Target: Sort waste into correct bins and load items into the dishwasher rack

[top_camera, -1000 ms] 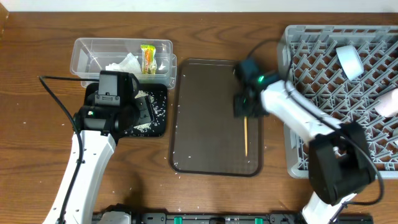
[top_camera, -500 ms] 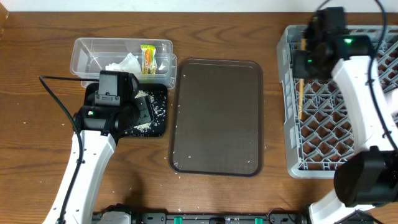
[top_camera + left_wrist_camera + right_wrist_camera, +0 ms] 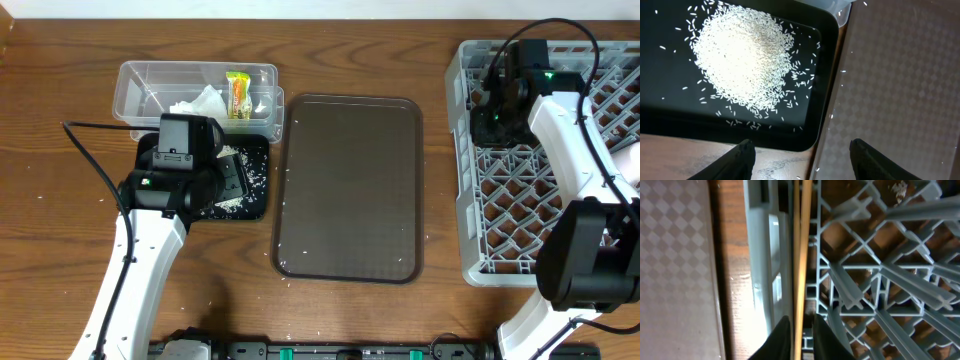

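Observation:
My right gripper (image 3: 492,112) is low inside the left side of the grey dishwasher rack (image 3: 470,210). In the right wrist view it (image 3: 801,327) is starting to open, letting go of the wooden chopsticks (image 3: 801,240), which run along the inside of the rack's left wall (image 3: 762,255). My left gripper (image 3: 802,150) is open and empty, above the near right corner of the black tray (image 3: 670,115), which holds a heap of rice (image 3: 740,60). In the overhead view it (image 3: 225,180) hovers over that tray (image 3: 258,208). The clear tub (image 3: 135,95) holds white tissue (image 3: 200,103) and the snack wrapper (image 3: 238,95).
The brown serving tray (image 3: 350,190) lies bare between the black tray and the rack, with a few rice grains near its front edge. A pale item (image 3: 628,165) lies at the rack's right edge. Stray grains dot the wooden table (image 3: 60,230).
My right gripper lifted the chopsticks off the brown tray, carried them right to the rack, and has now lowered them along its left wall. The left arm has not moved.

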